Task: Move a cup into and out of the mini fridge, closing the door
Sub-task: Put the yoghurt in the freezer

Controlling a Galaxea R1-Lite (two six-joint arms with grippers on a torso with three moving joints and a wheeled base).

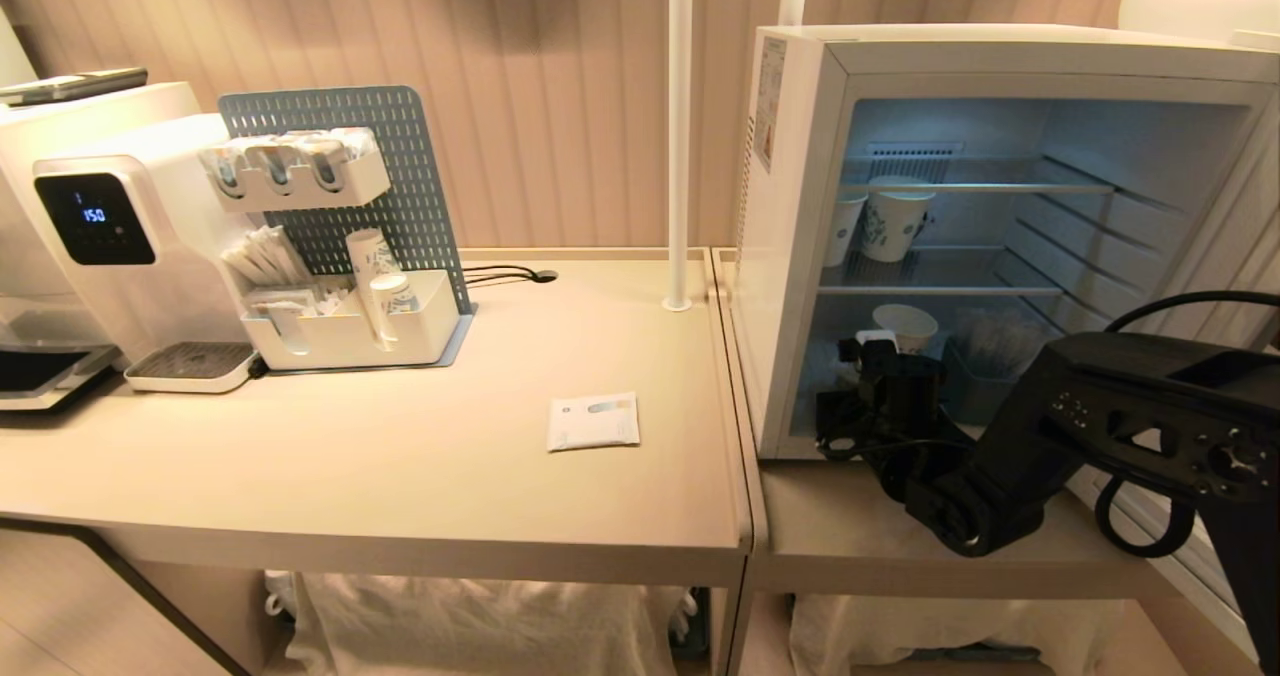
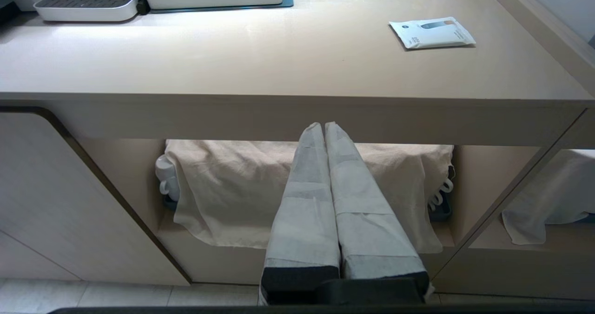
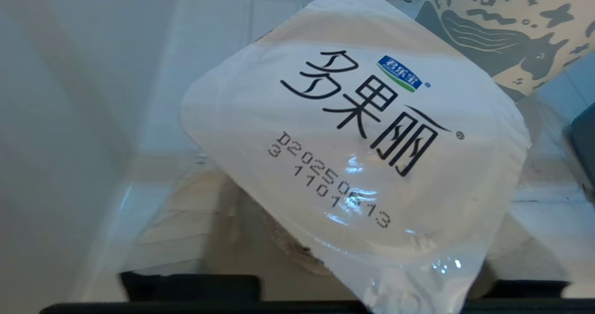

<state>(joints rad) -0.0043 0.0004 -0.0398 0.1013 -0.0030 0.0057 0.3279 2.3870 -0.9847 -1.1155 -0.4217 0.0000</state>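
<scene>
The mini fridge (image 1: 790, 256) stands open on the right counter, its door (image 1: 1240, 246) swung out to the right. My right gripper (image 1: 872, 354) reaches into the bottom compartment, around the cup (image 1: 876, 337). In the right wrist view the cup's (image 3: 353, 133) white foil lid with black lettering fills the picture. One pale finger (image 3: 186, 221) stands a little off the tub's side; the other is hidden under the lid. The jaws look open. My left gripper (image 2: 324, 126) is shut and empty, parked low before the counter's front edge.
Printed paper cups stand on the middle shelf (image 1: 893, 221) and one on the fridge floor (image 1: 905, 326), close behind the cup, beside a grey bin (image 1: 975, 376). On the left counter are a coffee machine (image 1: 110, 246), an organizer (image 1: 340, 256), a white sachet (image 1: 593, 421) and a pole (image 1: 679, 136).
</scene>
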